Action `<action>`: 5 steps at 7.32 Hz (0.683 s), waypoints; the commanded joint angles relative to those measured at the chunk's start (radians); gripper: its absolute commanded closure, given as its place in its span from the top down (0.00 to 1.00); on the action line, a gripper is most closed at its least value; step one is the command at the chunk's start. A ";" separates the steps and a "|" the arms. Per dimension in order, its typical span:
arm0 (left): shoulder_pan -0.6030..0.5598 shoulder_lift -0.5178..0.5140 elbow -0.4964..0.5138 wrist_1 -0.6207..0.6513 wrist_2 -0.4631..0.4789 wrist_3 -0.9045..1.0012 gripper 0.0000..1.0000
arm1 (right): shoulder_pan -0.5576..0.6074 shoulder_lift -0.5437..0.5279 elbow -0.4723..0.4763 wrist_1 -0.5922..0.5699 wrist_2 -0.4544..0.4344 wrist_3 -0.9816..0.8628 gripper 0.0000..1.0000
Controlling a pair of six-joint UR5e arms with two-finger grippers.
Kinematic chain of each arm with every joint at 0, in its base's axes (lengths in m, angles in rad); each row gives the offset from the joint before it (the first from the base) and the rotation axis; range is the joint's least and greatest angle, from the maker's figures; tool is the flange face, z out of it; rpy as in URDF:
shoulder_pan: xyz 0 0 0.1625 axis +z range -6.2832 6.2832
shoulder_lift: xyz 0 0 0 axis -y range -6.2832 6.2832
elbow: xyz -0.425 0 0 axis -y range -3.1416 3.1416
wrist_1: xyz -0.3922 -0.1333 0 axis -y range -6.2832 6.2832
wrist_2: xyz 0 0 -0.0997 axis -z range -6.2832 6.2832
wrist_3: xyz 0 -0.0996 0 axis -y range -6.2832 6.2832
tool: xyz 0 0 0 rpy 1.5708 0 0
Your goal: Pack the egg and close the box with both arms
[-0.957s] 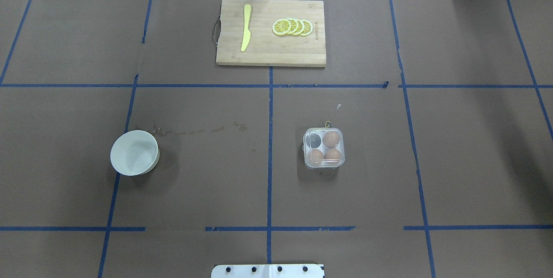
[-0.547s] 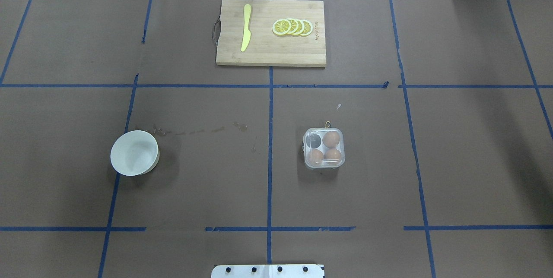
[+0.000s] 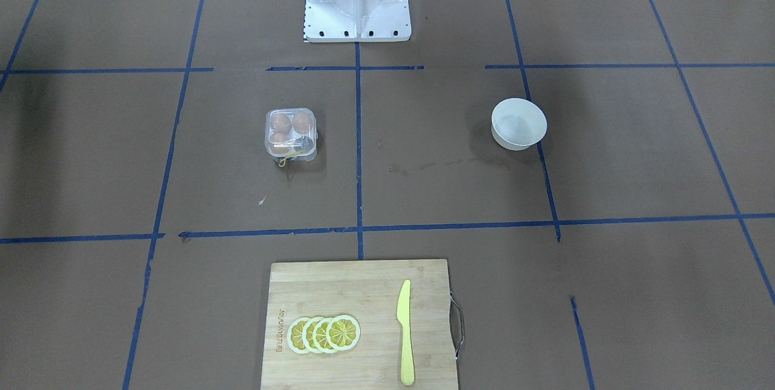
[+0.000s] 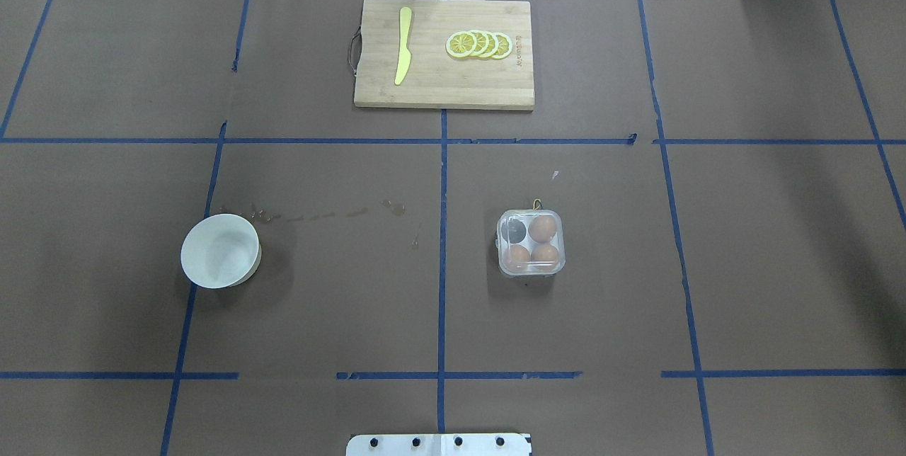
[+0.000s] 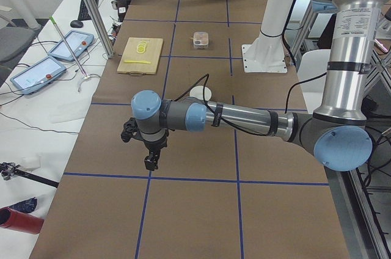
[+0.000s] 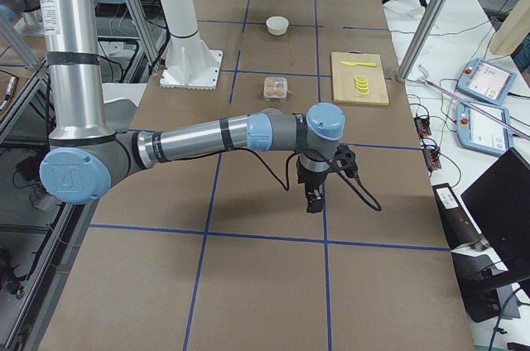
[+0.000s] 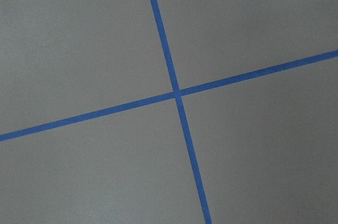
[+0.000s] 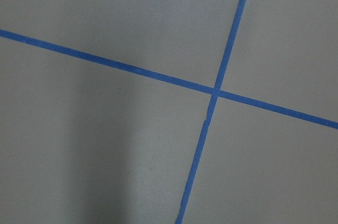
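Shows a brown desk (image 4: 778,265) taped in blue squares. Finds the left arm (image 5: 244,117) stretched low over the desk's left end and the right arm (image 6: 190,137) likewise over the right end, each well apart from the task's things. Cannot tell whether the left end effector (image 5: 150,160) or the right end effector (image 6: 314,200) is released or clenched; both point down at bare desk, holding nothing visible. Puts a board (image 4: 439,91) at far centre with a knife (image 4: 403,45) and lemon slices (image 4: 479,44) on it. Places a bowl (image 4: 219,252) left of centre. Locates the box (image 4: 531,242) just right of the centre line, three eggs (image 4: 543,228) inside, far-left cell dark.
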 commanded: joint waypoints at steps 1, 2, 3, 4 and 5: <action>0.007 -0.025 0.002 -0.009 0.001 -0.008 1.00 | 0.000 -0.006 -0.003 -0.001 0.000 0.008 1.00; 0.008 -0.016 0.005 -0.007 0.005 -0.011 1.00 | 0.000 0.000 0.003 0.003 0.002 0.011 1.00; 0.008 -0.006 0.005 -0.006 0.004 -0.013 1.00 | 0.000 0.006 0.002 0.005 -0.004 0.014 1.00; 0.009 0.004 0.009 -0.010 -0.005 -0.011 1.00 | 0.000 0.008 -0.003 0.004 -0.010 0.017 1.00; 0.009 0.006 0.018 -0.007 -0.005 -0.010 1.00 | 0.000 -0.004 0.014 0.005 0.003 0.015 1.00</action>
